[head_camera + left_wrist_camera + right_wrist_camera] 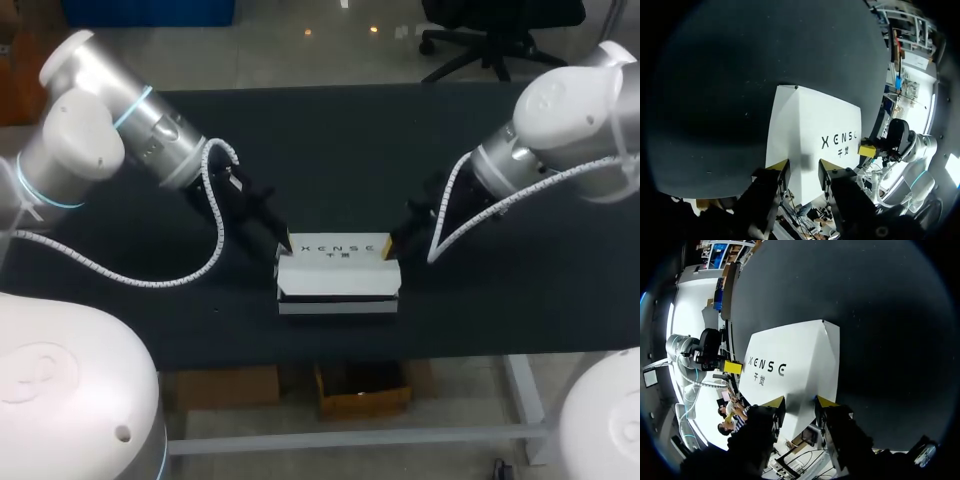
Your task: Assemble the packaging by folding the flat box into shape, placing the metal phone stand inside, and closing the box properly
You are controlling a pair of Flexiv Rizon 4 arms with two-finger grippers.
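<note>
- As the two arms close in from either side, the white box point(338, 278) sits in the lower middle of the head view on the dark worktop point(330, 150), its long axis running left to right across the frame.
- The left pincer point(284, 243) stands at the box's left short end, by the rear top corner; the right pincer point(391, 245) mirrors it at the right end. Neither arm is the nearer one, since each is at its own end.
- In each wrist view the fingers stand apart, with the white top panel running in under the gap. Neither pincer looks clamped on anything.
- The top panel appears to slope down toward the front, where a dark line shows above a lower strip. By that sign, the lid is probably not yet fully seated.
- The metal phone stand shows in no view; whether it is already inside cannot be told.
- Dark lettering point(338, 250) is printed across the top panel, a larger row above a smaller one.
</note>
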